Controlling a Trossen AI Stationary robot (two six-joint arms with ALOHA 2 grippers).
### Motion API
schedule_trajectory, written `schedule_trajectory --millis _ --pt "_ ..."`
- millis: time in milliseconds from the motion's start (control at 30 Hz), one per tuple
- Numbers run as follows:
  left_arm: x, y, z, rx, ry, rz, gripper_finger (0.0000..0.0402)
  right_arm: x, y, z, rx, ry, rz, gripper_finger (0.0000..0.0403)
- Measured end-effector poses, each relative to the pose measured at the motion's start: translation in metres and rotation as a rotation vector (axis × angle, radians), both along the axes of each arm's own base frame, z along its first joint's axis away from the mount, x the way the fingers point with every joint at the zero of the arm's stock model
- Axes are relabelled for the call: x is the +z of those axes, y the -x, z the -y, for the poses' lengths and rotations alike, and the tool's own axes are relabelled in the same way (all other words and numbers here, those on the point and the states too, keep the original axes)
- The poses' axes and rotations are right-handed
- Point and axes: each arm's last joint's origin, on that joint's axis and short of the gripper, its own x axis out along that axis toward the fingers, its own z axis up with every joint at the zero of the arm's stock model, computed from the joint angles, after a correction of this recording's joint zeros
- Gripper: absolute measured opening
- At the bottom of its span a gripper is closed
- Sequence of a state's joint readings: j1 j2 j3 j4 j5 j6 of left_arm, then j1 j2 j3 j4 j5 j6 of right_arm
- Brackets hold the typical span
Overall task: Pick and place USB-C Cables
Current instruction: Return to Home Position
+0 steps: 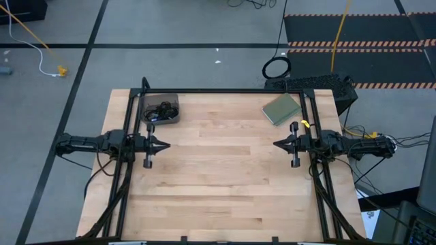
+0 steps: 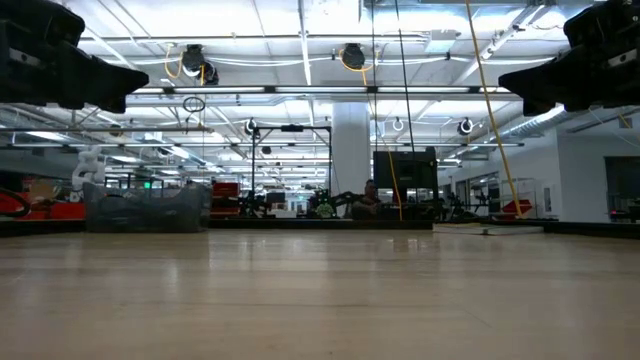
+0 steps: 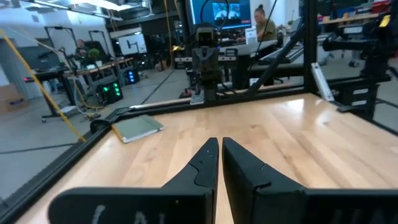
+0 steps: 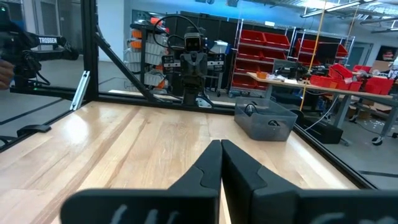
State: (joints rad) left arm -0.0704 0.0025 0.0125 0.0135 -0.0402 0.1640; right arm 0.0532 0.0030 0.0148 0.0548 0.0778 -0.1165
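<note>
The cables (image 1: pixel 159 110) lie inside the bin (image 1: pixel 174 118) on my left side. My left gripper (image 1: pixel 166 144) and right gripper (image 1: pixel 276 143) hover empty, both pressed together. I think the job is finished.

Left arm (image 1: pixel 102 144), right arm (image 1: pixel 340 144): matte black, jointed, blocky housings. Left gripper (image 1: pixel 165 145), right gripper (image 1: pixel 276 143): each two black wedge fingers (image 3: pixel 205 165) tapering to sharp tips, with stepped notches along inner edges. Faint pale marks on black block behind fingers. Black cables (image 1: pixel 398 144) and small yellow piece (image 1: pixel 371 135) at right arm's outer end.
</note>
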Motion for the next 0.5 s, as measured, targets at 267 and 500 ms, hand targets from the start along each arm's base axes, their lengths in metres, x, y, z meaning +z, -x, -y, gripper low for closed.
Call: schedule_trajectory --millis 267,500 --pt "-0.0009 -0.0007 -0.0002 0.009 -0.015 -0.011 0.0026 0.0 0.0 0.0 0.001 0.0 0.0 0.0" --pt "-0.0004 -0.0007 -0.0003 0.011 -0.011 -0.004 0.0026 0.0 0.0 0.0 0.001 0.0 0.0 0.0"
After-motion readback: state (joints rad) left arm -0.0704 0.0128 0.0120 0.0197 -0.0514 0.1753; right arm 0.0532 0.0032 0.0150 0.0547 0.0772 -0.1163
